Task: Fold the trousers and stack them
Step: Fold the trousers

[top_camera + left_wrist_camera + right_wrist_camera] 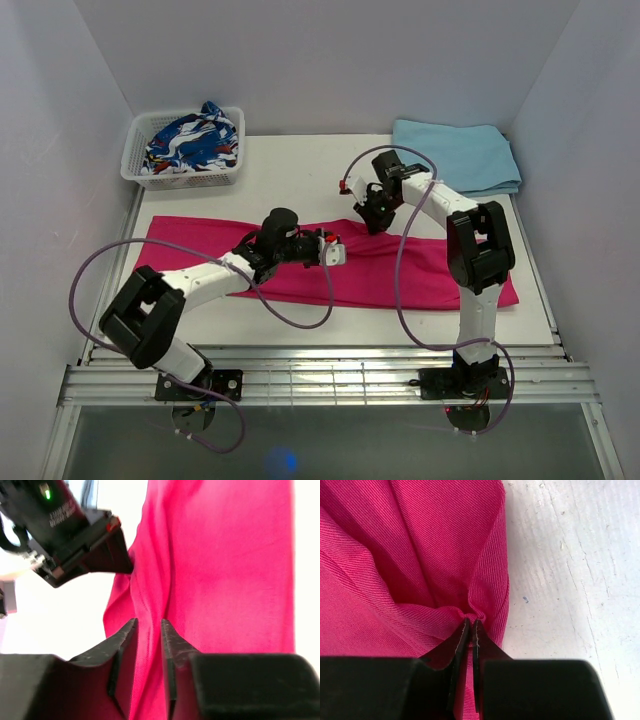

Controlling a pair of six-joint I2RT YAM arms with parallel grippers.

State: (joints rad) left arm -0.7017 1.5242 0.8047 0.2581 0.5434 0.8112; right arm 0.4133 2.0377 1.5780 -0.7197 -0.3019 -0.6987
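Observation:
The magenta-pink trousers (420, 272) lie spread in a long band across the white table (300, 180). My left gripper (338, 252) is over their middle. In the left wrist view its jaws (148, 625) stand narrowly apart and are closing above the trousers (225, 570). My right gripper (372, 222) is at the trousers' far edge near the middle. In the right wrist view it (471, 622) is shut on a puckered bunch of the pink fabric (395, 555) beside the bare table (570, 555). The right gripper's black body also shows in the left wrist view (75, 535).
A white basket (135, 172) holding a blue-white-red patterned garment (190, 142) stands at the back left. A folded light blue cloth (460, 155) lies at the back right. White walls enclose the table on three sides. Metal rails (320, 375) run along the near edge.

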